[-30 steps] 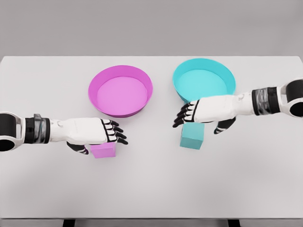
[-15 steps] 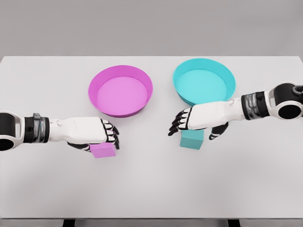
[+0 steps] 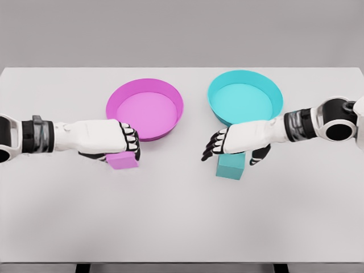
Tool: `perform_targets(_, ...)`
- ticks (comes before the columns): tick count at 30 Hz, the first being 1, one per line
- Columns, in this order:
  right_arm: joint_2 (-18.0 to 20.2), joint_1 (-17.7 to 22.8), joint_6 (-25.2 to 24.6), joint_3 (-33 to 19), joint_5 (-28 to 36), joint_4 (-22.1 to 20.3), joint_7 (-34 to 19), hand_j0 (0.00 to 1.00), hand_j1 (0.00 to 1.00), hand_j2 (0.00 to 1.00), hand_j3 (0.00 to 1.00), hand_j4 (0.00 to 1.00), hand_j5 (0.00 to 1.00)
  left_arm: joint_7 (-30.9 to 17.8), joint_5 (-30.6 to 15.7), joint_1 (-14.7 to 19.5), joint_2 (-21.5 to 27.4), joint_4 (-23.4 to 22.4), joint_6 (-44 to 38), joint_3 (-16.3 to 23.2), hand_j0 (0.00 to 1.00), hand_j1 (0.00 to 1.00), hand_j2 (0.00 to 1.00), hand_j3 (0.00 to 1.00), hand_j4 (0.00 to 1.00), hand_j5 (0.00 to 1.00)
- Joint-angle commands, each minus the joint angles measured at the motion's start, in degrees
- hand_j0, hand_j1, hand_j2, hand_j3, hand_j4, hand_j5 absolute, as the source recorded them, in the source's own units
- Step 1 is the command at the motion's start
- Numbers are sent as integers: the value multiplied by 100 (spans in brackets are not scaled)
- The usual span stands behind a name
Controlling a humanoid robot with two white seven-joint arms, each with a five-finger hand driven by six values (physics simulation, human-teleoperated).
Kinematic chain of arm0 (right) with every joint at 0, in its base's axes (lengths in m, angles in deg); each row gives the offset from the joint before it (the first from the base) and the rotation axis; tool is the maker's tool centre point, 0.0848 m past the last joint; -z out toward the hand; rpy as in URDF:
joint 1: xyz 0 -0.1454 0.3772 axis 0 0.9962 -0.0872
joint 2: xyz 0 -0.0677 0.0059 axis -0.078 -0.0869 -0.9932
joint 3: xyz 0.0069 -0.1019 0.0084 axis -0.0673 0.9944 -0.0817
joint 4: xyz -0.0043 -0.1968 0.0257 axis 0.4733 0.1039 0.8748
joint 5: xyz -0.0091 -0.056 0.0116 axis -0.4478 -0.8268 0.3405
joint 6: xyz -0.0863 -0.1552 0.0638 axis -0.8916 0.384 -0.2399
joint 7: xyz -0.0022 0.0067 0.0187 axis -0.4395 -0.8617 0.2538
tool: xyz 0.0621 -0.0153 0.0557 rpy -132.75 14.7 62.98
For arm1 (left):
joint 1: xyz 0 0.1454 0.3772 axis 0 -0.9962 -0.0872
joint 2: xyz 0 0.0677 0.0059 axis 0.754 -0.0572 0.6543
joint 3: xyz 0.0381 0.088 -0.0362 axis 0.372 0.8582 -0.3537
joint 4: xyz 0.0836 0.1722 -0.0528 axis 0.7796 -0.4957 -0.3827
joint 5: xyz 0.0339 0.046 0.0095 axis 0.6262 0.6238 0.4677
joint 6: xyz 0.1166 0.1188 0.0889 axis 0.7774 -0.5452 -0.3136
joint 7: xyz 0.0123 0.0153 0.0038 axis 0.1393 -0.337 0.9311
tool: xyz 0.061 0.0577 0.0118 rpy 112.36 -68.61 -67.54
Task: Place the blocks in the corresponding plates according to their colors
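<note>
Two robot hands are over the counter (image 3: 182,227). The left robot hand (image 3: 116,145) has its fingers curled tight around the pink block (image 3: 123,160). That hand covers the top of the block, so only the lower part shows. It is hard to tell if the block sits on the counter or is lifted a little. The block is just beside the near edge of the pink plate (image 3: 145,109).

The right robot hand (image 3: 230,142) hangs over the teal block (image 3: 231,165). Its fingers are spread and hold nothing. The hand hides the top of this block too. The thumb points down on the right side of the block. The teal block rests on the counter, near the teal plate (image 3: 245,96), and the right arm crosses in front of that plate's near rim.

Both arms are cut off at the picture's sides. The counter is plain and white. Behind it the room is only gray. No words or labels can be seen.
</note>
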Motion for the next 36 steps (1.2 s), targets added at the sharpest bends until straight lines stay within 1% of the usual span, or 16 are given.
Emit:
perform_targets(1,-54,0,-7,-6,29,6,2,100,100,100,100,100,100,10,-39,0,-24,0,-10,-13,45,45,45,45,45,45)
perform_targets(5,-124,0,-7,-6,21,6,2,100,100,100,100,100,100,10,-135,264,-24,-78,-10,-22,45,45,45,45,45,45)
perform_targets(10,-124,17,-7,-6,-129,6,-7,99,99,99,99,99,99,2,-127,484,-296,-693,-10,-40,45,45,45,45,45,45)
perform_targets(12,-124,17,-7,-6,-217,6,2,91,91,91,91,91,91,2,-118,642,-542,-1141,-10,-48,45,45,45,45,45,45)
perform_targets(15,-124,17,-7,-6,-278,-3,-156,81,81,81,81,81,81,2,-127,853,-718,-1502,-10,-75,45,45,45,45,45,45)
perform_targets(17,-124,53,-7,-6,-287,-11,-227,80,80,80,80,80,80,2,-127,932,-946,-1792,-10,-128,45,45,45,45,45,45)
perform_targets(21,-133,44,-7,-41,-287,-20,-244,71,71,71,71,71,71,-7,-74,1195,-1412,-2671,-10,-127,46,46,46,46,46,46)
perform_targets(23,-160,35,-7,-68,-287,-29,-244,67,67,67,67,67,67,-7,-74,1231,-1614,-3014,-10,-128,47,47,47,47,47,47)
perform_targets(24,-160,35,-7,-77,-287,-29,-244,66,66,66,66,66,66,-7,-74,1231,-1658,-3102,-10,-128,49,49,49,49,49,49)
perform_targets(25,-160,35,-7,-138,-287,-29,-253,62,62,62,62,62,62,-7,-74,1239,-1685,-3155,-10,-128,57,57,57,57,57,57)
perform_targets(26,-160,35,-7,-147,-287,-29,-253,59,59,59,59,59,59,-7,-83,1231,-1711,-3137,-10,-128,71,71,71,71,71,71)
perform_targets(28,-168,35,-7,-244,-287,-29,-253,56,56,56,56,56,56,-7,-100,1231,-1746,-3120,-10,-127,92,92,92,92,92,92)
perform_targets(29,-168,26,-7,-314,-287,-29,-253,55,55,55,55,55,55,2,-109,1231,-1746,-3120,-10,-127,97,97,97,97,97,97)
perform_targets(31,-168,26,-7,-410,-278,-29,-306,52,52,52,52,52,52,10,-127,1231,-1746,-3111,-10,-128,100,100,100,100,100,100)
perform_targets(34,-168,0,-7,-657,-243,-125,-306,49,49,49,49,49,49,19,-188,1239,-1711,-3084,-10,-128,100,100,100,100,100,100)
perform_targets(36,-160,-18,-7,-762,-234,-222,-306,48,48,48,48,48,48,28,-495,1336,-1658,-3076,-10,-119,100,100,100,100,100,100)
